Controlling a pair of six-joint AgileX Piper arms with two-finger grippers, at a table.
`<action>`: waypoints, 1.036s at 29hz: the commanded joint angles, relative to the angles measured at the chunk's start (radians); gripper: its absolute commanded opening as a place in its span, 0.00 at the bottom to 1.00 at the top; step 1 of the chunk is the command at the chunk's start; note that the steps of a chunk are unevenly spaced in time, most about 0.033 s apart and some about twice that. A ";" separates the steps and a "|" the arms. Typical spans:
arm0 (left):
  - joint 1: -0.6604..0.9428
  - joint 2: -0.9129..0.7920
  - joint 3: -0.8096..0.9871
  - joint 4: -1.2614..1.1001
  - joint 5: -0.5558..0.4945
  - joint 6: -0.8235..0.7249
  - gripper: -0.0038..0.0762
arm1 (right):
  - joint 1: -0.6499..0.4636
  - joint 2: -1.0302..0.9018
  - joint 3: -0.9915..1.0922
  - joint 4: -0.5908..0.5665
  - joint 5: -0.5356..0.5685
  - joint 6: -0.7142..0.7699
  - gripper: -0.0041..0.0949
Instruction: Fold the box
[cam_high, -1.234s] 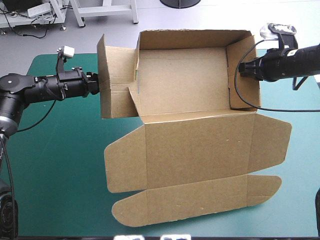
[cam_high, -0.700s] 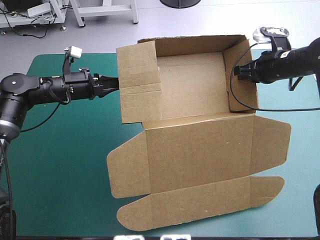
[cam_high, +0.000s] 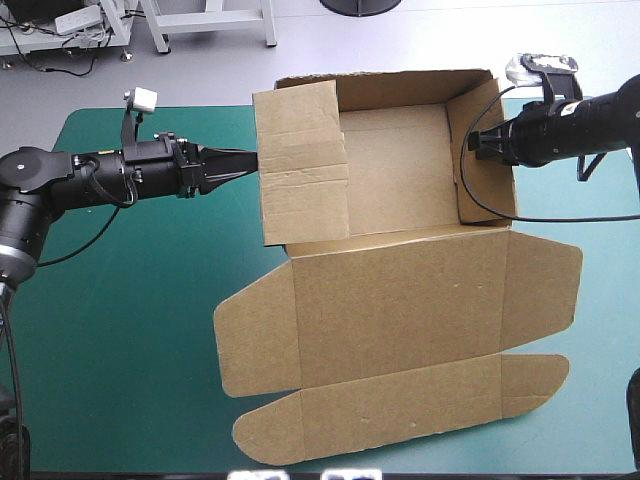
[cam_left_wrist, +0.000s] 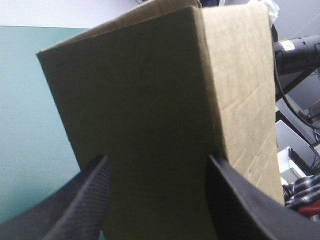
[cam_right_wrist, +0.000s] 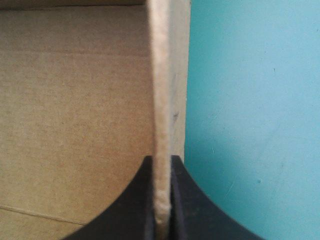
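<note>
Brown board box (cam_high: 400, 170) is recorded on the teal-green desk (cam_high: 130, 330), with its tray walls raised at the far side and its lid (cam_high: 400, 300) laid flat on the near side. The box's left wall (cam_high: 300, 165) is seen leaning inward over the tray, and the left claw (cam_high: 240, 160) is held open at its outer face, the panel showing between the parted black fingers (cam_left_wrist: 85, 200). The box's right wall (cam_high: 500, 190) is gripped edge-on by the right claw (cam_high: 480, 143), the fingers all but closed on the board.
</note>
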 joint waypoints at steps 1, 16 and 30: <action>-0.018 -0.039 -0.029 -0.091 0.064 -0.007 0.58 | 0.002 -0.021 -0.032 0.047 -0.017 0.014 0.02; -0.036 -0.048 -0.029 -0.076 0.064 -0.007 0.59 | 0.052 -0.011 -0.032 0.045 -0.047 0.042 0.02; -0.036 -0.072 -0.030 0.153 -0.078 -0.118 0.62 | 0.223 -0.008 -0.032 -0.117 -0.114 0.188 0.03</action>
